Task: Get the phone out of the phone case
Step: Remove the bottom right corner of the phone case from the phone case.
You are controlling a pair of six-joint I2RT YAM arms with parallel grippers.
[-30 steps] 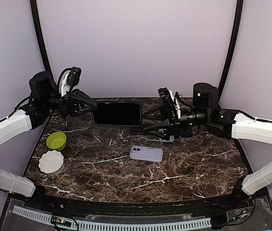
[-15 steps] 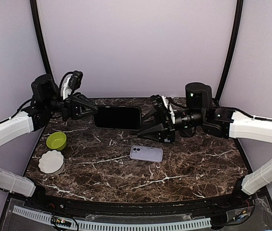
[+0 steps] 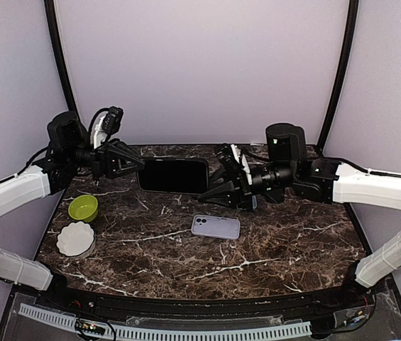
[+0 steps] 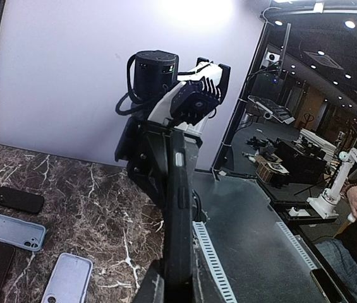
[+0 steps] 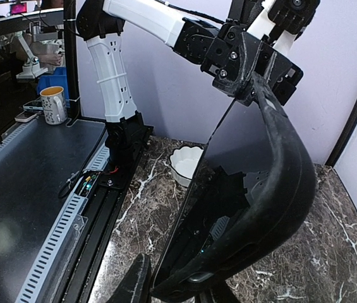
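Right end effector [image 3: 207, 190] shifted left, closing on phone's right end; left end effector [image 3: 139, 165] still gripping phone [image 3: 174, 175]

phone [image 3: 173, 174] hanging above table [image 3: 292, 241] rear, left gripper [image 3: 138, 165] sitting at its left end, right gripper [image 3: 211, 190] at its right end; spare case [image 3: 216, 226] lying on table in front; bowl [image 3: 83, 207] sitting far left, dish [image 3: 76, 239] lying before it

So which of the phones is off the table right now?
The black phone, gripped by the left gripper with the right gripper at its other end; the lilac one lies flat on the table.
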